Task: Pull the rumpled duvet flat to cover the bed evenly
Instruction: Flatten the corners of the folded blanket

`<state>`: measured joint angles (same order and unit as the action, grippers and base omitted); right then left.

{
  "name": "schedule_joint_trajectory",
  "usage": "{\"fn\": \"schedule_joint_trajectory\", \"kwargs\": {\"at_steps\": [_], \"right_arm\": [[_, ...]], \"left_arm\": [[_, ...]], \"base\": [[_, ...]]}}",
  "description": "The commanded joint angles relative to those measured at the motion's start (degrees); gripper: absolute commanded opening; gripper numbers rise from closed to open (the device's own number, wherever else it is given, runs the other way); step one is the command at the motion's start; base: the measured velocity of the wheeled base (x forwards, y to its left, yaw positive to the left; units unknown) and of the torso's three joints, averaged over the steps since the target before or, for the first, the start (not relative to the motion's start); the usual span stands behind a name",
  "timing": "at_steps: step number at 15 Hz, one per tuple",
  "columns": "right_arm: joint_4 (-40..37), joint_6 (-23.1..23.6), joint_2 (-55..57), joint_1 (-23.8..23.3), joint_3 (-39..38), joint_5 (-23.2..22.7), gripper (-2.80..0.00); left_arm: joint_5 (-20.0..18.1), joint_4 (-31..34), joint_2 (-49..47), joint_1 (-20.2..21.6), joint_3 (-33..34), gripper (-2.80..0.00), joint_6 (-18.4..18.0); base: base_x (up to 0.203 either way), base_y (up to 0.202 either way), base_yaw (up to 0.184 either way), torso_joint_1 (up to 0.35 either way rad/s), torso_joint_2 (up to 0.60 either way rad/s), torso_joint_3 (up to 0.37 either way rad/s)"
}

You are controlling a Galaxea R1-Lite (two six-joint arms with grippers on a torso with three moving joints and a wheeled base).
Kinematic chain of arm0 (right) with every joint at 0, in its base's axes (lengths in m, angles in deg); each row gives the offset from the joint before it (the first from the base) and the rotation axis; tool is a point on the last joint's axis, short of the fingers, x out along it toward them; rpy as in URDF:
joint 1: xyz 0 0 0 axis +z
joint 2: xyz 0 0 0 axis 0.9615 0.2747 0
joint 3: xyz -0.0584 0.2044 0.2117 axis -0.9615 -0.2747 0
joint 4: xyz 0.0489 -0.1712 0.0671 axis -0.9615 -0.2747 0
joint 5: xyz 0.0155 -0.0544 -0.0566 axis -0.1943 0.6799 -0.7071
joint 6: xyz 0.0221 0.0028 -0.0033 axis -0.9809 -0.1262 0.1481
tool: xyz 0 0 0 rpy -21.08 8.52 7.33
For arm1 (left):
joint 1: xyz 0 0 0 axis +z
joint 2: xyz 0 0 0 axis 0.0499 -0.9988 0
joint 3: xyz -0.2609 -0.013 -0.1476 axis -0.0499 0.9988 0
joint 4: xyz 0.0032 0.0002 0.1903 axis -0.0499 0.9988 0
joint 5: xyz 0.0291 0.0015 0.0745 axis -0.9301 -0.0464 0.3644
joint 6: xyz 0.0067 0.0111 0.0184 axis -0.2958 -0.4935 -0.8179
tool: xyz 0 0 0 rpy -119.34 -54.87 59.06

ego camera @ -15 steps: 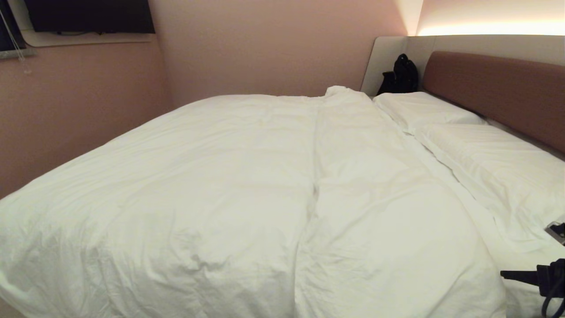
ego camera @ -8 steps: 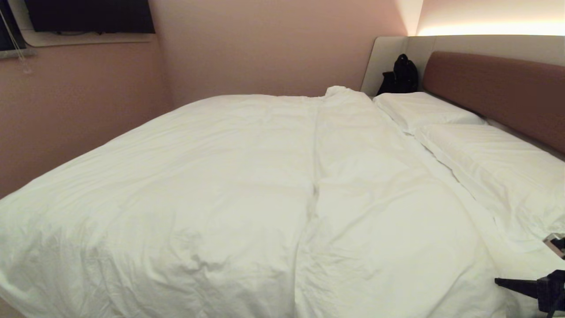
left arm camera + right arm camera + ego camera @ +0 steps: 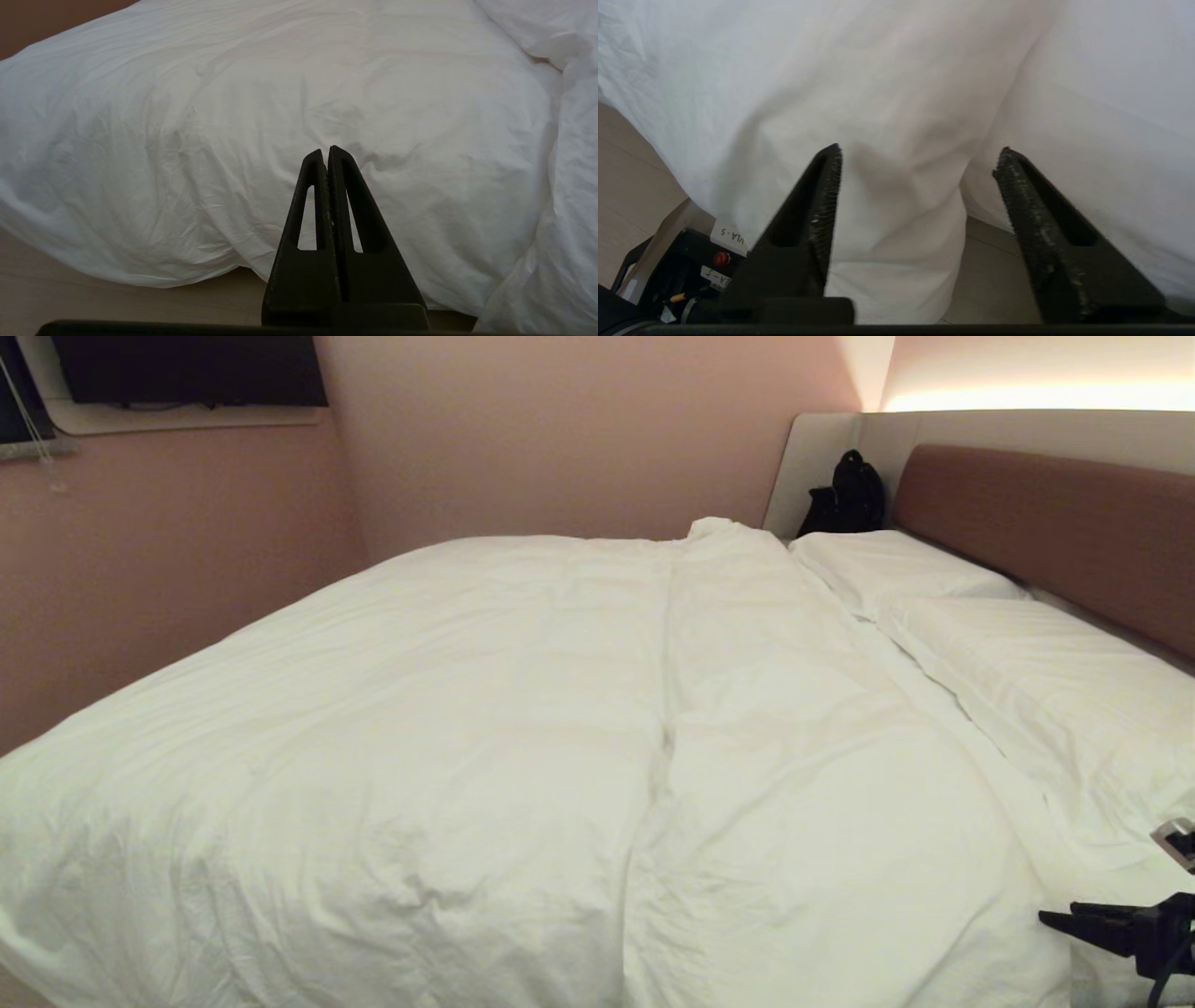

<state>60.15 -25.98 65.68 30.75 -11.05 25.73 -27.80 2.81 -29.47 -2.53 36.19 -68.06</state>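
Plainly, the duvet (image 3: 523, 747) lay spread over most of the bed (image 3: 1134, 887), puffy and creased, with a long fold running down its middle from the far edge toward me. Its near edge hung over the side of the mattress, bunched and wrinkled there. Beyond its right edge, two pillows (image 3: 1018, 681) lay side by side against the headboard (image 3: 1055, 532), and a narrow strip of sheet showed between duvet and pillows. A black bag (image 3: 845, 495) sat in the far corner beside the headboard, and a dark screen (image 3: 187, 369) hung on the pink wall at upper left. My right gripper (image 3: 917, 163) was low at the near right corner of the bed, just reaching into the head view's lower right — its fingers (image 3: 822, 210) stood wide apart, holding nothing, with hanging white cloth in front of them and pale floor (image 3: 626, 186) visible under the cloth. Whether the tips touched the cloth, I could not tell. Part of my own base, with a red button (image 3: 720, 258) and small labels, showed beside that gripper. My left gripper (image 3: 325, 151) was pressed shut on nothing, its two fingers together — pointing at the duvet's draped near edge, apart from it, above the pale floor.
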Motion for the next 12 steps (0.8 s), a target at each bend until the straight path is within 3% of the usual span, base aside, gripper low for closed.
{"fn": "schedule_joint_trajectory", "kwargs": {"at_steps": [1, 7, 12], "right_arm": [[0.16, 0.27, 1.24, 0.10, 0.61, -0.29, 0.00], [0.32, 0.53, 4.69, 4.52, 2.03, -0.08, 0.00], [0.16, 0.39, 8.03, 5.16, 4.58, 0.47, 0.00]], "left_arm": [[0.02, -0.02, 0.00, 0.02, 0.00, -2.80, 0.04], [0.02, -0.02, 0.00, 0.02, 0.00, -2.80, 0.04], [0.02, -0.02, 0.00, 0.02, 0.00, -2.80, 0.04]], "base": [[0.000, 0.000, 0.000, 0.000, 0.00, 0.000], [0.000, 0.000, 0.000, 0.000, 0.00, 0.000], [0.000, 0.000, 0.000, 0.000, 0.00, 0.000]]}}
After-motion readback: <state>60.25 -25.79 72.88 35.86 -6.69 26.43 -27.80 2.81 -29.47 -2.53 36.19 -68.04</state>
